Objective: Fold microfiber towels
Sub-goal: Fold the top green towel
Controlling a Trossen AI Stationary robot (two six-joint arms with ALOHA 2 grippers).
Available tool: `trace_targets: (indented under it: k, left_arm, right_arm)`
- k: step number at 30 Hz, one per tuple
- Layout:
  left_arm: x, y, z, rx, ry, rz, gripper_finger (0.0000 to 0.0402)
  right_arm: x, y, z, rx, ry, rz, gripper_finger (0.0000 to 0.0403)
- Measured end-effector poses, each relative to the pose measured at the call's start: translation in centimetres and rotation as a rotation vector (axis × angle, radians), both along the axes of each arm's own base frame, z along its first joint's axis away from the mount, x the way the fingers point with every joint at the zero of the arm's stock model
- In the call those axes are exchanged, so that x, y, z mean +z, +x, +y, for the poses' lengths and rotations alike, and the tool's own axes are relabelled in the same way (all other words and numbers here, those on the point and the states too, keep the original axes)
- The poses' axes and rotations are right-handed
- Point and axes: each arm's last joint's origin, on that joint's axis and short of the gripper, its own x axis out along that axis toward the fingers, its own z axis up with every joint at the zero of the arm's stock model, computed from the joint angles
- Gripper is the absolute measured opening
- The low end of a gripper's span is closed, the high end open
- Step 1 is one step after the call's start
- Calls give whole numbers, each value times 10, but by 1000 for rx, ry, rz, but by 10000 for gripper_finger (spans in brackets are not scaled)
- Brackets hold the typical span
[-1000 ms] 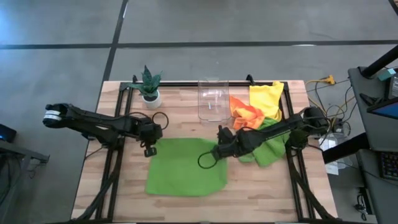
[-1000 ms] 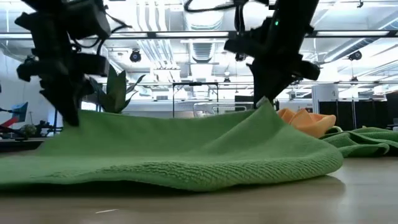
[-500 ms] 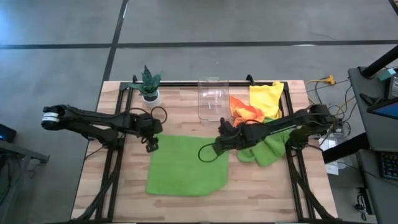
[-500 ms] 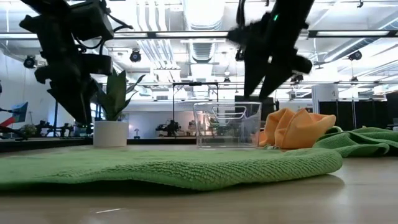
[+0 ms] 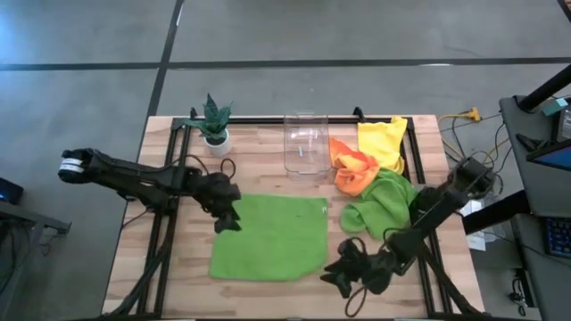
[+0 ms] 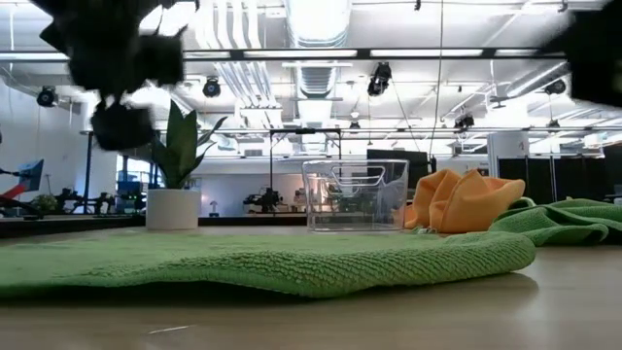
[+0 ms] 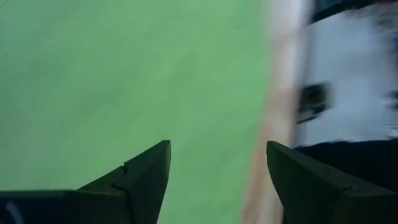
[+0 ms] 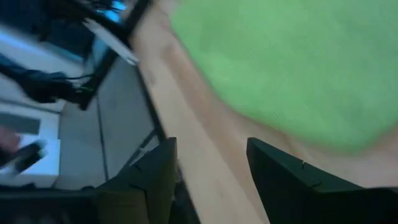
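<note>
A lime green microfiber towel (image 5: pixel 268 236) lies spread flat on the wooden table (image 5: pixel 268 174), also seen in the low view (image 6: pixel 272 258). My left gripper (image 5: pixel 229 219) hovers open above the towel's far left corner, with green cloth (image 7: pixel 124 81) below its fingers. My right gripper (image 5: pixel 341 275) stands open over bare wood near the table's near edge, just right of the towel's near right corner (image 8: pixel 292 68). An orange towel (image 5: pixel 351 167), a yellow towel (image 5: pixel 382 143) and a second green towel (image 5: pixel 384 201) lie bunched at the far right.
A clear plastic bin (image 5: pixel 303 141) stands at the far middle, and a small potted plant (image 5: pixel 214 120) at the far left. Dark frame rails (image 5: pixel 161 241) run along both sides of the table. Bare wood shows left of the spread towel and along the near edge.
Both grippers have opened and let go of the spread towel's far edge, which was lifted and has dropped flat on the table. My right gripper has swung from the far right corner toward the table's near edge. My left gripper has tipped up and shifted slightly over the towel.
</note>
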Motion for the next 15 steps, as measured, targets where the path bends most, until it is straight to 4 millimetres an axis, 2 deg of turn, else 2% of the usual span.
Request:
trace_targets:
  k: [3, 6, 10, 15]
  left_arm:
    - [5, 19, -11, -28, -31, -152, 244]
    - [-3, 42, -22, -50, -51, -202, 235]
    - [-20, 78, -35, -92, -45, -155, 216]
    - [-38, 119, -47, -179, -5, -120, 185]
  right_arm:
    - [-18, 0, 2, -40, 39, 58, 179]
    - [-32, 4, 2, -63, 26, 89, 175]
    - [-46, 7, -3, -57, -57, 135, 174]
    - [-49, 6, -3, 89, -263, 134, 174]
